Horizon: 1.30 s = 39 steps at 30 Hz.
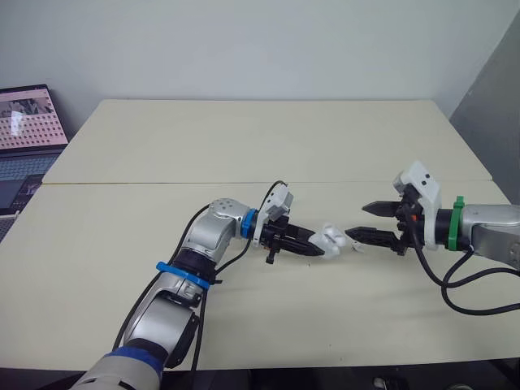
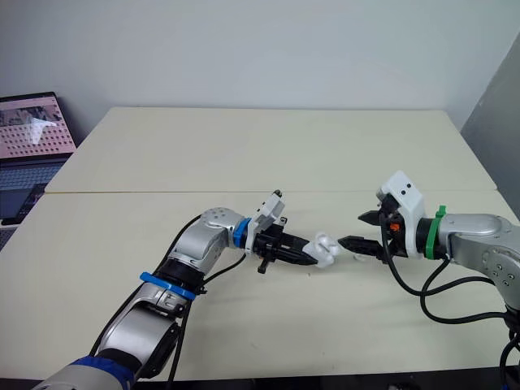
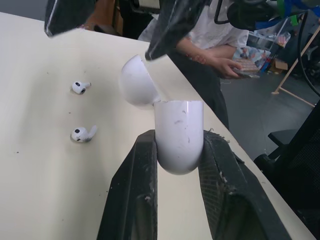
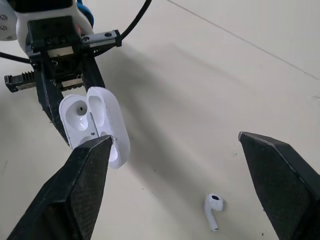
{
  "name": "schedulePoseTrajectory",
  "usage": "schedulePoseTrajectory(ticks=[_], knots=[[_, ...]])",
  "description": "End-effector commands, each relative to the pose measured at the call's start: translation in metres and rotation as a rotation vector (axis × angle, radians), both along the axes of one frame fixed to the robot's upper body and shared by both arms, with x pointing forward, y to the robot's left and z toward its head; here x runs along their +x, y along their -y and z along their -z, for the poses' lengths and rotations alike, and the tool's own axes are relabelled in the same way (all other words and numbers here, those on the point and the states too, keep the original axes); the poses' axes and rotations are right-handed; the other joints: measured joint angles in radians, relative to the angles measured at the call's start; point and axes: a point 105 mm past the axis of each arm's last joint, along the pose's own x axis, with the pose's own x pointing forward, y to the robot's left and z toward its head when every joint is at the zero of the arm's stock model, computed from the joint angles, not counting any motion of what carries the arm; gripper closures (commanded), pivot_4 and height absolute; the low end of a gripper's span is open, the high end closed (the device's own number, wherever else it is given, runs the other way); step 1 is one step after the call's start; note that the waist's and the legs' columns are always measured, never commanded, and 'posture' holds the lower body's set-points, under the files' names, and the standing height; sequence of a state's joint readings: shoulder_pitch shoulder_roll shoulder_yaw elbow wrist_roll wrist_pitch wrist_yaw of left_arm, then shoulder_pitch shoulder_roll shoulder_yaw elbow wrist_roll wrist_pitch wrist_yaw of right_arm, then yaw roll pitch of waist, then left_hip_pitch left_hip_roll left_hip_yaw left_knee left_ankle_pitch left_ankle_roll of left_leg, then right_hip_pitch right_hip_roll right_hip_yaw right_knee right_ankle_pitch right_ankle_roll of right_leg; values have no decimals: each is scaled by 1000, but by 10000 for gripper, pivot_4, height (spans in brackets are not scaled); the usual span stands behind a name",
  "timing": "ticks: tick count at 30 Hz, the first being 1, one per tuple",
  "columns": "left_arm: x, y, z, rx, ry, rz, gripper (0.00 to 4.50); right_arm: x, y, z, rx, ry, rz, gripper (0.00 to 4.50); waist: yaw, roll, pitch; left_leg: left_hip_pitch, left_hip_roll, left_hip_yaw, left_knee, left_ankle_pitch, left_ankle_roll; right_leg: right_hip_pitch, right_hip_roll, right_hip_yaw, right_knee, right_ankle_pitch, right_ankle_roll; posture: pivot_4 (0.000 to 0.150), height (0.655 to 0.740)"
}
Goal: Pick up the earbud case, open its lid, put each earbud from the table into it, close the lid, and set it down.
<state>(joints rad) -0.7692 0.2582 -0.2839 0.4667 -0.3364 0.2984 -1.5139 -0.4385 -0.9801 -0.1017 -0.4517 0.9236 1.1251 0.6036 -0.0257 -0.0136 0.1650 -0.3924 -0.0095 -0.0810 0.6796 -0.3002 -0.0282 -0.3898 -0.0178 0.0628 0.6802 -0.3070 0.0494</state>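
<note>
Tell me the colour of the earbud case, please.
The earbud case is plain glossy white; the left wrist view shows it best.

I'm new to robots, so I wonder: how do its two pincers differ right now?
The left pincer is shut on the earbud case, while the right pincer holds nothing. The left pincer's fingers sit close together; the right pincer's are spread wide. Both have two black fingers and point toward each other.

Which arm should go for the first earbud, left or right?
Right. Its pincer is open and holds nothing, and an earbud lies on the table close by it. The left pincer is shut on the open case.
</note>
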Motion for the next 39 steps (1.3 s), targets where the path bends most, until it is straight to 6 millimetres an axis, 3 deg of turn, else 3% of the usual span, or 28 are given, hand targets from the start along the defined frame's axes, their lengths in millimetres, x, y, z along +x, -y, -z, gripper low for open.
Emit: schedulePoseTrajectory(ticks=[1, 5, 12, 24, 30, 39], knots=[[4, 0, -18, -108, 73, -56, 37336, -4, -2, -22, 43, 72, -21, 2803, 0, 0, 0, 0, 0, 0, 0, 0, 0, 0, 0, 0, 0, 0, 0, 1500, 7400], [11, -5, -22, -233, 130, -199, 37336, -4, 6, -23, 28, 114, 14, 2803, 2, 0, 0, 0, 0, 0, 0, 0, 0, 0, -1, 0, 0, 0, 0, 1500, 7400], [12, -14, -18, -402, 171, -470, 37336, -3, 31, 14, -72, 125, 163, 2803, 9, 0, 0, 0, 0, 0, 0, 0, 0, 0, -2, 2, 0, 0, 0, 1500, 7400], [0, -30, -21, -504, 199, -618, 37336, -2, 28, 72, -159, 129, 229, 2803, 10, 0, 0, 2, 0, 2, 0, 0, 0, 1, -1, 2, 1, 0, 0, 1500, 7400], [2, -39, -19, -484, 222, -662, 37336, 3, 29, 83, -205, -10, 223, 2803, 8, 1, -1, 3, 0, 2, 0, 0, 0, 1, -1, 2, 1, 0, 0, 1500, 7400], [6, -44, -17, -464, 254, -686, 37336, 16, 15, 82, -267, -88, 193, 2803, 8, 1, -1, 2, 0, 1, 0, 0, 0, 1, -1, 1, 0, 0, 0, 1500, 7400]])
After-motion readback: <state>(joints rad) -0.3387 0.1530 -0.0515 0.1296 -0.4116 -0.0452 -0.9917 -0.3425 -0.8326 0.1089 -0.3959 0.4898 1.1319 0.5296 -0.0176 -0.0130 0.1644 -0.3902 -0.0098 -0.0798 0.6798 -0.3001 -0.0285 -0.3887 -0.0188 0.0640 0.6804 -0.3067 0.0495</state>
